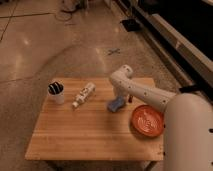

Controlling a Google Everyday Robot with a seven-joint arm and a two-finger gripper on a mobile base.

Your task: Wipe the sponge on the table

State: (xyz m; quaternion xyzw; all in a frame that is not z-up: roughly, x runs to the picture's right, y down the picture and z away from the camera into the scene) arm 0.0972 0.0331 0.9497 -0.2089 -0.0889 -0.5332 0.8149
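The sponge (115, 105), a small flat blue pad, lies on the light wooden table (85, 135), right of the top's middle. My white arm comes in from the lower right, bends at a joint above the table's far edge and drops down to the sponge. The gripper (120, 98) is right at the sponge's far upper edge, pressing on it or holding it; which one does not show.
A red bowl (147, 120) sits near the table's right edge, under my forearm. A white tube-like bottle (83, 94) lies left of the sponge. A white cup (56, 92) with dark contents stands at the far left corner. Bare floor surrounds the table.
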